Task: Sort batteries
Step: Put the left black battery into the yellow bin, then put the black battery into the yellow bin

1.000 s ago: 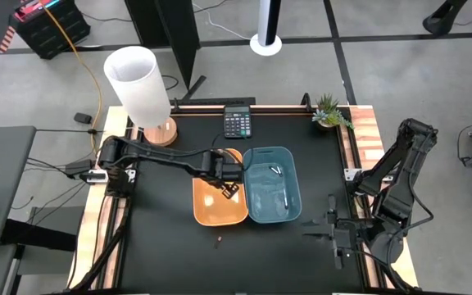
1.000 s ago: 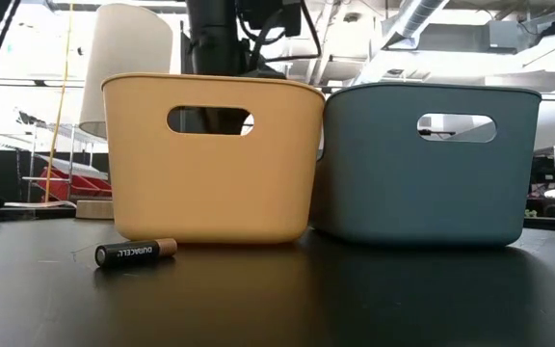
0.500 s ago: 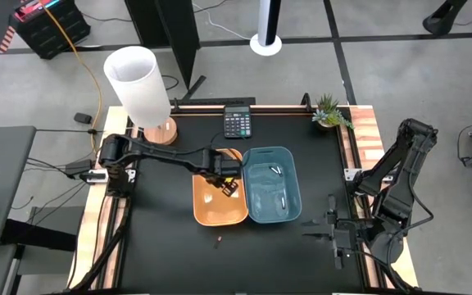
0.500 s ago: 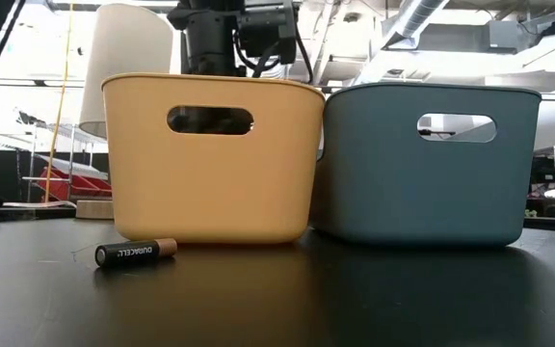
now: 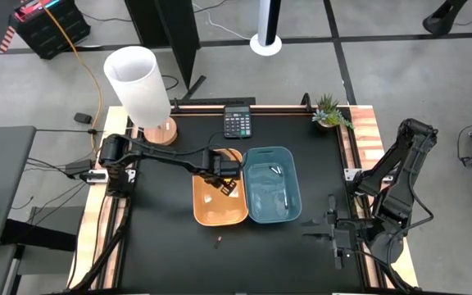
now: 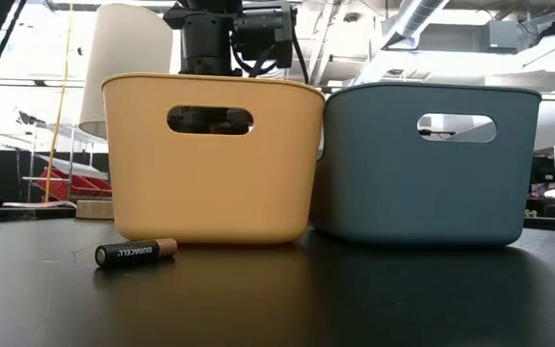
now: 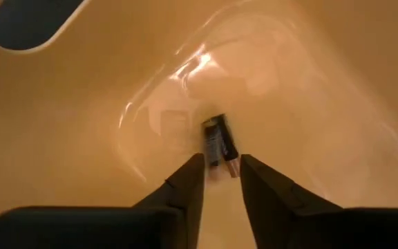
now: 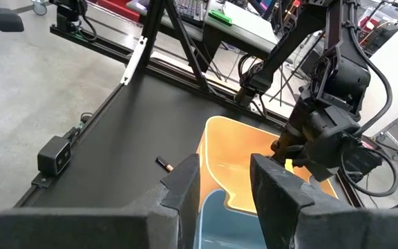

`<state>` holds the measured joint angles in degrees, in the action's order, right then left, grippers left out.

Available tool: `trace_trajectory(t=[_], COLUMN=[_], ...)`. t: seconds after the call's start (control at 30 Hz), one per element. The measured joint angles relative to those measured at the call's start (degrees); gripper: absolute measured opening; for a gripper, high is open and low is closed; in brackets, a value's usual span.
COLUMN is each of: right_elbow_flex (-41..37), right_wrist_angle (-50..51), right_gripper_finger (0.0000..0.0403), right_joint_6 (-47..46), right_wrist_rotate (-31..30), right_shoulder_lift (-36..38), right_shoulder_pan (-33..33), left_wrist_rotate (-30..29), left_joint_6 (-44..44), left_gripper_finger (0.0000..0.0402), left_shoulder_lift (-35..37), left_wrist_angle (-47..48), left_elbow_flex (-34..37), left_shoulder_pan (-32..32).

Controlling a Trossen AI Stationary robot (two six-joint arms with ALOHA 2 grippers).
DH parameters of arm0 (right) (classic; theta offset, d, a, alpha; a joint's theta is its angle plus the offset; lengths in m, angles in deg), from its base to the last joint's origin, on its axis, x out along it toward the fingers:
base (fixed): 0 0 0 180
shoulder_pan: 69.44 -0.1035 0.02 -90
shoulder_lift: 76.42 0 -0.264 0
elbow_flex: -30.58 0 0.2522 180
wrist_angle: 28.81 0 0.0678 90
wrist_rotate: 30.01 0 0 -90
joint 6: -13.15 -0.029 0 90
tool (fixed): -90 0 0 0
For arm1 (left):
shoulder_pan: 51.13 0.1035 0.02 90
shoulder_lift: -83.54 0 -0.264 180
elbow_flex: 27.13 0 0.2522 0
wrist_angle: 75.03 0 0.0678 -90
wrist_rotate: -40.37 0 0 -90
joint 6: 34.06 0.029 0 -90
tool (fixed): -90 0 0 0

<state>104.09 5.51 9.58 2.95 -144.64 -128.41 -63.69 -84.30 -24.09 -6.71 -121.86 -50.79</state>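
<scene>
My left gripper (image 7: 218,164) is open, reaching down into the orange bin (image 5: 220,209). Just past its fingertips a dark battery with a coppery end (image 7: 217,142) lies on the bin's floor, touching neither finger. In the low view only the left wrist (image 6: 234,29) shows above the orange bin (image 6: 210,164); the fingers are hidden inside. Another dark battery (image 5: 218,241) (image 6: 135,253) (image 8: 163,164) lies on the table before the orange bin. White batteries (image 5: 283,201) lie in the blue bin (image 5: 273,217). My right gripper (image 5: 334,234) waits open near the table's right near corner.
The orange and blue bins stand side by side mid-table, their walls touching. A black calculator (image 5: 237,123) lies by the far edge, a small plant (image 5: 331,112) at the far right corner, and a white lamp (image 5: 140,86) at the far left. Bare black tabletop lies left of and in front of the bins.
My left gripper has lowered inside the orange bin: in the low view its wrist stands lower above the rim than before. In the high view it has drifted slightly toward the far edge. The battery on the table and my right arm have kept still.
</scene>
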Motion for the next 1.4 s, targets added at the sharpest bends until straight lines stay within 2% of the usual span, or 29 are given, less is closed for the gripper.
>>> trace_trajectory(t=[0.23, 0.4, 0.5, 0.7, 0.83, 0.97, 1.03, 1.17, 1.3, 1.4], right_elbow_flex=[0.0, 0.0, 0.0, 0.0, 0.0, 0.0, 0.0, 0.0, 0.0, 0.0], right_wrist_angle=[0.0, 0.2, 0.6, 3.1, 3.8, 3.9, 3.9, 3.8, 3.2, 2.9], right_gripper_finger=[0.0141, 0.0141, 0.0141, 0.0141, 0.0141, 0.0141, 0.0141, 0.0141, 0.0141, 0.0141], right_joint_6=[0.0, 0.2, 0.2, -0.8, -0.9, -0.9, -0.9, -1.1, -1.3, -1.4], right_wrist_rotate=[0.0, 0.0, 0.0, 0.0, 0.0, 0.0, 0.0, 0.0, 0.0, 0.0], right_shoulder_lift=[0.0, 0.0, 0.0, 0.0, 0.0, 0.0, 0.0, 0.0, 0.0, 0.0], right_shoulder_pan=[0.2, 0.2, 0.2, 0.2, 0.2, 0.2, 0.2, 0.2, 0.2, 0.2], left_wrist_rotate=[-2.1, -4.4, -7.1, -14.3, -17.7, -18.4, -16.2, -11.4, -10.9, -10.5], left_joint_6=[0.7, 0.9, 0.6, 1.0, 0.2, 0.3, -1.1, -10.7, -18.4, -22.6], left_gripper_finger=[0.0142, 0.0157, 0.0151, 0.0119, 0.0098, 0.0079, 0.0068, 0.0042, 0.0011, 0.0003], left_shoulder_lift=[3.3, 9.9, 13.5, 16.3, 14.3, 9.3, 6.3, 0.7, -2.8, -4.2], left_wrist_angle=[0.4, 0.1, -1.6, -6.9, -14.0, -21.4, -22.7, -21.9, -21.4, -20.2], left_elbow_flex=[0.0, 0.0, 0.0, 0.0, 0.0, 0.0, 0.0, 0.0, 0.0, 0.0], left_shoulder_pan=[-0.7, -4.8, -10.5, -27.1, -36.5, -41.4, -42.4, -42.3, -42.0, -41.7])
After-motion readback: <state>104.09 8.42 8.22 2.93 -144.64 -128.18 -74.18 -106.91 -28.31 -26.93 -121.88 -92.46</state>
